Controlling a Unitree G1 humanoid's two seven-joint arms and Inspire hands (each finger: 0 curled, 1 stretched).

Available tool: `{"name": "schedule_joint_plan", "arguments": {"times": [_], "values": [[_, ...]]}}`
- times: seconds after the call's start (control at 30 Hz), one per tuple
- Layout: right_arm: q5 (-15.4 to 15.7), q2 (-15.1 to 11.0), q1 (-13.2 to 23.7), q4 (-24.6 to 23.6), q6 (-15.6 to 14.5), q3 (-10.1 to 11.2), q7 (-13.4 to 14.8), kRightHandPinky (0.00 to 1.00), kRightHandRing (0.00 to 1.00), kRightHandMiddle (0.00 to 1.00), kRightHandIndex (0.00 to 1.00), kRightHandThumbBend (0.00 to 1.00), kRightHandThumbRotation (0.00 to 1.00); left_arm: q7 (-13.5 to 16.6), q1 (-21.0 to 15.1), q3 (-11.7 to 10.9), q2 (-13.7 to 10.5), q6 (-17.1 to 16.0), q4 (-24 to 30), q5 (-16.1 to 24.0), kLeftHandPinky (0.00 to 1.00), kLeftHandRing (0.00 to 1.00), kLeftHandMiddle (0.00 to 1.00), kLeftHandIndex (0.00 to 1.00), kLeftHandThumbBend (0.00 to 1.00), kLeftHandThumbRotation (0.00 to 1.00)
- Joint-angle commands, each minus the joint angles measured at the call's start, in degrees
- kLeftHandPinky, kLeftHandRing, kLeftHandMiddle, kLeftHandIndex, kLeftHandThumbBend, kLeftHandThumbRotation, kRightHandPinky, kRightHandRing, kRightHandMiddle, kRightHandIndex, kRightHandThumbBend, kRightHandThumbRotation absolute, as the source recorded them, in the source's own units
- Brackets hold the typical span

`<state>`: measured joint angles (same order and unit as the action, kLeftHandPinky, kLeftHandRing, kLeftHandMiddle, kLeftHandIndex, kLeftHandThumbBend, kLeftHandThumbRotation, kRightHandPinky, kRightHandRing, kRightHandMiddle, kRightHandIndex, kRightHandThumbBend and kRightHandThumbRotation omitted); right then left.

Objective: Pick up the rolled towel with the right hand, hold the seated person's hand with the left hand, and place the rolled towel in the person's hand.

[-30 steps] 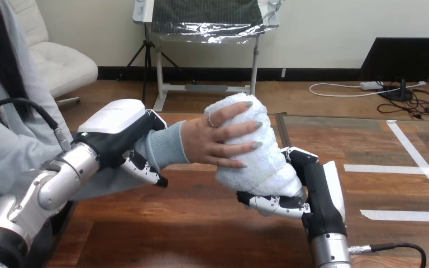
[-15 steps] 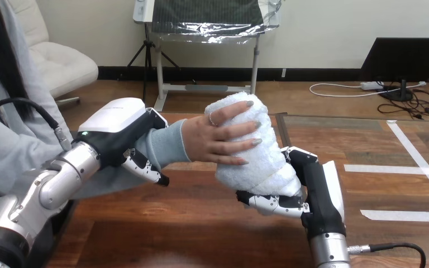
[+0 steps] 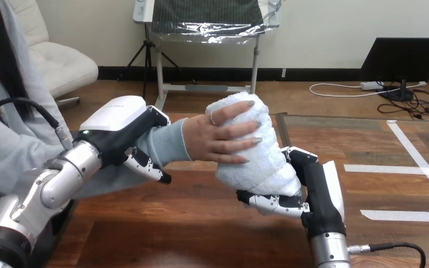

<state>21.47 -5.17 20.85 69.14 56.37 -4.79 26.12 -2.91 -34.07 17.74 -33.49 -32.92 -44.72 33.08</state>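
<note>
1. Left hand (image 3: 124,127), white-shelled, fingers curled round person's wrist (image 3: 167,145), nr left edge of worktop (image 3: 173,223).
2. Person's hand (image 3: 218,138) spread over fluffy white rolled towel (image 3: 260,164), above worktop's middle.
3. Right hand (image 3: 313,195) grips towel's lower end.
4. Worktop: glossy brown wood.

**Cloth, plastic, metal, wood**

Rolled towel (image 3: 257,162): white terry cloth, nubbly and matt.
Left hand (image 3: 120,125), right hand (image 3: 313,190): smooth white plastic shells, slightly glossy, over matt black.
Left forearm (image 3: 50,187): silvery satin metal.
Sleeve (image 3: 167,142): soft grey knit.
Table (image 3: 173,223): dark wood, sheened.
</note>
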Motion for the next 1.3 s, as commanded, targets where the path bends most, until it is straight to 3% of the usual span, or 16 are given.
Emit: {"name": "schedule_joint_plan", "arguments": {"times": [0.0, 0.13, 0.23, 0.37, 0.57, 0.87, 1.27], "values": [[0.35, 0.48, 4.57, -0.55, -1.34, -1.89, -3.64, 0.35, 0.4, 0.46, 0.48, 0.83, 0.0, 1.63, -3.8, -1.93, 0.94, -0.11, 4.81, -1.37, 0.38, 0.44, 0.49, 0.5, 0.93, 0.07], [1.1, -0.3, 4.71, -0.73, -3.16, -2.61, -4.25, 0.47, 0.54, 0.58, 0.59, 0.87, 0.0, 2.07, -3.31, -2.05, 0.87, -0.45, 4.8, -1.32, 0.45, 0.51, 0.56, 0.57, 0.95, 0.13], [1.37, -0.92, 4.8, -1.02, -5.21, -3.03, -5.79, 0.6, 0.66, 0.68, 0.69, 0.9, 0.0, 2.47, -2.87, -2.15, 0.72, -0.74, 4.83, -1.18, 0.5, 0.56, 0.61, 0.63, 0.97, 0.17], [0.78, -1.41, 4.59, -1.53, -7.32, -2.94, -8.63, 0.71, 0.75, 0.77, 0.78, 0.92, 0.01, 2.83, -2.07, -2.21, 0.46, -0.43, 5.33, -0.87, 0.54, 0.6, 0.65, 0.68, 0.99, 0.21], [1.2, -2.3, 4.36, -2.4, -9.56, -3.6, -10.33, 0.89, 0.91, 0.9, 0.92, 0.94, 0.12, 3.25, -1.12, -2.14, 0.04, 0.45, 6.09, -0.3, 0.6, 0.67, 0.72, 0.76, 1.0, 0.29], [-0.16, -2.86, 3.56, -3.17, -10.5, -3.23, -12.19, 0.98, 0.99, 0.97, 0.99, 0.97, 0.26, 1.57, 1.18, -2.92, -0.43, 1.69, 7.88, -2.0, 0.71, 0.78, 0.82, 0.86, 1.0, 0.35], [-0.87, -3.91, 3.05, -3.79, -11.63, -3.31, -14.17, 1.0, 1.0, 0.99, 1.0, 1.0, 0.43, 3.8, 4.11, -2.8, -1.58, 1.87, 9.35, -0.85, 0.86, 0.91, 0.92, 0.95, 1.0, 0.45]]}}
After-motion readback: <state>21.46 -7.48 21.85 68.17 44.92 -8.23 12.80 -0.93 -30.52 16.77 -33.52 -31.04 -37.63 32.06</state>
